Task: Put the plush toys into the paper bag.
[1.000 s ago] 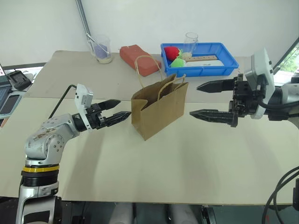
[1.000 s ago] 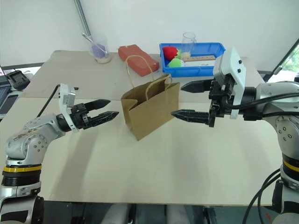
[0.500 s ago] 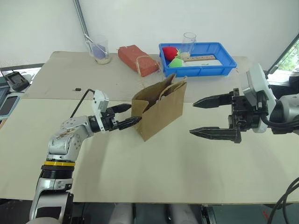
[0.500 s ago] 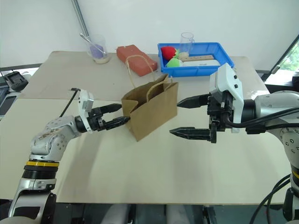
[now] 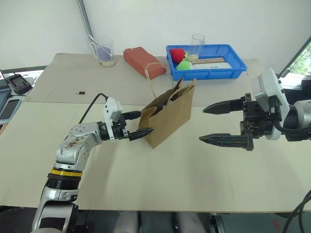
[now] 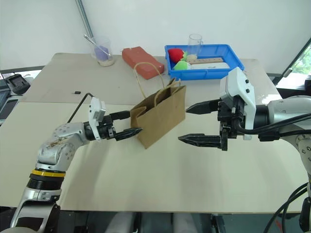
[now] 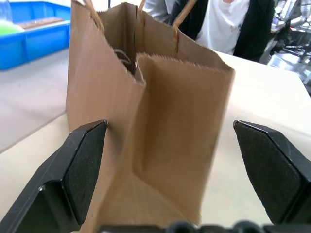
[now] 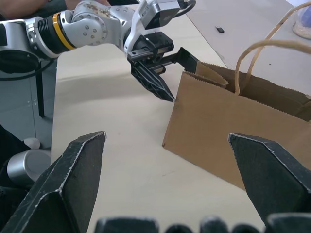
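The brown paper bag (image 5: 170, 114) stands open on the table, leaning a little, its cord handles (image 5: 154, 73) up. My left gripper (image 5: 145, 122) is open and level at the bag's left end, one finger on each side of that narrow end (image 7: 160, 126); I cannot tell whether the fingers (image 7: 82, 165) touch the paper. My right gripper (image 5: 201, 124) is open, hanging to the right of the bag and apart from it, pointing toward it (image 8: 166, 140). The plush toys are in the blue bin.
A blue bin (image 5: 228, 68) at the back holds red and green rounded toys, a glass and a ruler. A reddish-orange block (image 5: 141, 60) and a plastic cup (image 5: 106, 51) stand behind the bag. A person (image 7: 228, 24) is beyond the table.
My left gripper has moved right, from short of the bag to straddling its left end. The bag now leans slightly. The right gripper has moved a little toward me.
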Controlling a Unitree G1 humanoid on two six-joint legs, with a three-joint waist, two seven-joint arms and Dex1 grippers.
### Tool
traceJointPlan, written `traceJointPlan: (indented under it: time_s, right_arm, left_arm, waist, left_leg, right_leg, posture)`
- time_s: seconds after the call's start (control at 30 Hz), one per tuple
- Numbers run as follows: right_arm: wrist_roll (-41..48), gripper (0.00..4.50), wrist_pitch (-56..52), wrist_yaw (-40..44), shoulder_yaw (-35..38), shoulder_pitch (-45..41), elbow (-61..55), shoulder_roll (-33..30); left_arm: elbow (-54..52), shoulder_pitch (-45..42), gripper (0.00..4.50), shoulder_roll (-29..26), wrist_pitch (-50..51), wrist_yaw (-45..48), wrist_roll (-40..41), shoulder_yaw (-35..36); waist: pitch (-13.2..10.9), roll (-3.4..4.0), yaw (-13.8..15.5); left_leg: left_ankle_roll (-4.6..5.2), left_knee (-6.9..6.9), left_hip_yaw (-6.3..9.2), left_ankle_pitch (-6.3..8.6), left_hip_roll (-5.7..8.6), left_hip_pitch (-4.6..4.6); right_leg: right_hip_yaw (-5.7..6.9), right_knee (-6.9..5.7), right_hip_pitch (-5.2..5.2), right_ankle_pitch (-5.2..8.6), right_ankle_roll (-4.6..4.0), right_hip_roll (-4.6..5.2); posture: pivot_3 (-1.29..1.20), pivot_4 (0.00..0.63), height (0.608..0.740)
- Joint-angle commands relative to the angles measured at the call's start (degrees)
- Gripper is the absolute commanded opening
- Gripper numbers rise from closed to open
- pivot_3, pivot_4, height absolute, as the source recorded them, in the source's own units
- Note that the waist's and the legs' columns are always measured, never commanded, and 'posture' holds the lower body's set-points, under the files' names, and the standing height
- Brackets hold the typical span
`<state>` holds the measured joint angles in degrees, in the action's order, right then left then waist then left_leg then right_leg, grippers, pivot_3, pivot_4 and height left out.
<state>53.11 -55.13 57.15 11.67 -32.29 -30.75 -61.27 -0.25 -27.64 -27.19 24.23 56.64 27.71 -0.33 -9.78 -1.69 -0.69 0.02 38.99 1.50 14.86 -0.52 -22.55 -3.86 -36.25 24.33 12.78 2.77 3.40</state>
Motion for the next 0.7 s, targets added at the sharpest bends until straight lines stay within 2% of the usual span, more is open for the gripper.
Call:
traceJointPlan:
  time_s: [0.03,0.3,0.4,0.67,0.7]
  right_arm:
    - [0.6,4.47,0.6,-0.4,0.8,-0.5,-0.9,-0.6]
    - [-1.5,4.47,2.6,-0.8,0.2,-0.1,-0.6,-0.2]
    - [-1.6,4.50,2.9,-0.7,0.3,0.3,-0.7,-0.3]
    - [-2.2,4.50,3.8,-0.9,1.0,2.0,-1.3,-0.4]
    - [-2.6,4.50,4.2,-1.2,1.3,2.3,-1.4,-0.3]
  left_arm:
    - [-3.1,0.5,4.45,2.0,-1.1,-4.0,-1.0,0.1]
    - [-4.1,1.0,4.45,7.7,-2.0,-12.2,-4.0,-1.5]
    - [-4.0,1.5,3.76,8.9,-3.4,-13.1,-5.5,-2.5]
    - [-1.7,0.3,0.06,9.6,-4.4,-12.5,-6.5,-3.5]
    - [-1.1,-0.1,0.06,9.4,-4.6,-11.8,-6.3,-3.3]
  waist:
    - [0.0,0.00,0.0]
    - [0.0,0.01,0.0]
    - [0.0,0.00,0.1]
    - [0.0,0.01,0.1]
    - [0.0,0.00,0.1]
  left_leg:
    - [0.00,0.00,0.00,0.00,0.00,0.00]
    - [0.00,0.00,0.00,0.00,0.01,0.00]
    - [0.00,0.02,0.00,0.00,0.02,-0.01]
    - [0.00,0.01,0.00,0.00,0.03,0.02]
    - [0.00,0.01,0.00,0.00,0.03,0.01]
  right_leg:
    - [0.00,0.00,0.00,0.00,0.00,0.00]
    - [0.00,0.00,0.00,0.00,0.00,0.00]
    - [0.00,0.01,-0.02,-0.01,0.02,0.00]
    - [-0.01,-0.01,-0.03,-0.01,0.02,0.00]
    - [-0.01,0.00,-0.03,-0.01,0.02,0.00]
  posture:
    - [0.00,0.150,0.740]
    - [0.00,0.150,0.740]
    - [0.00,0.150,0.740]
    - [0.00,0.150,0.740]
    - [0.00,0.150,0.740]
